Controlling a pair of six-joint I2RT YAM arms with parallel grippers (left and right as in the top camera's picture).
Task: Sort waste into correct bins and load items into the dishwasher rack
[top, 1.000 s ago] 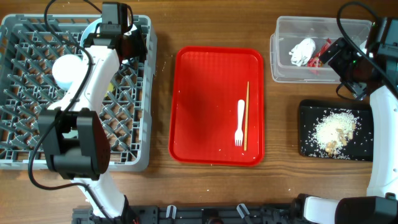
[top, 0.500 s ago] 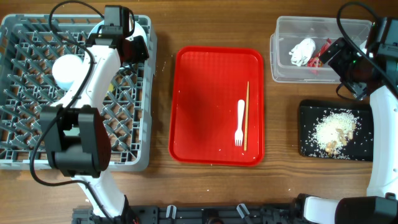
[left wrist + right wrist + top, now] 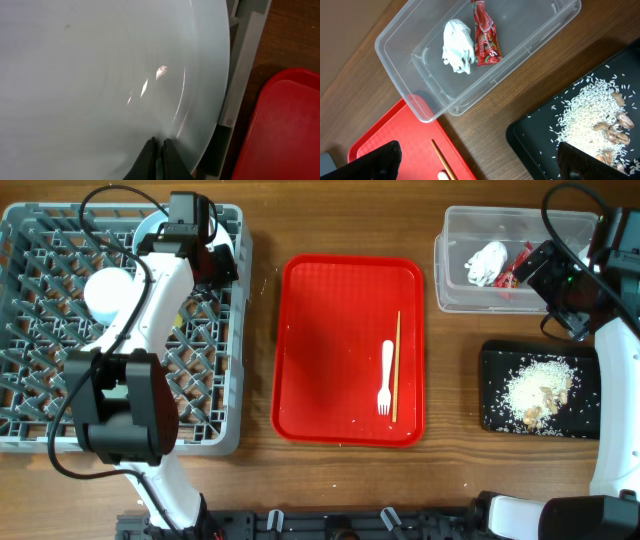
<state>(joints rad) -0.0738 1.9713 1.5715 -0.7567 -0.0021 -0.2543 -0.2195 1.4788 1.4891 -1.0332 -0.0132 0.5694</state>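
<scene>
Pinched fully shut at the left gripper [image 3: 159, 142], fingertips together in front of the broad face of the light blue round plate [image 3: 100, 75]. Cannot tell whether touching the plate or just clear of it. Shifted only slightly over the last second, exposing a sliver of the plate's pale rim just right of the wrist, covered by black housing before. Reads as a plate going in among the pegs of the large square grey plastic rack [image 3: 60, 442], directly under the hand, whether still held or already released unclear. Probably one item nearly loaded, then, pending a clean withdrawal. Further left of the hand, down in the same rack, a pale white round bowl [image 3: 108, 292].

Well to the right of that hand, no change on the red rectangular serving tray [image 3: 330, 330]. White plastic fork [image 3: 386, 375] and thin wooden chopstick [image 3: 397, 365] lying side by side, untouched, likely the next pickups.

Over at the right gripper [image 3: 477, 147], spread wide and empty, no movement either. Just ahead of its fingers, the clear rectangular plastic tub [image 3: 530, 30] with the crumpled white tissue [image 3: 457, 47] and small red snack wrapper [image 3: 485, 37] inside. Off to one side, the flat black rectangular tray [image 3: 530, 145] carrying the pale beige crumbly scraps [image 3: 590, 112]. Suggests waste sorting finished and only loading left.
</scene>
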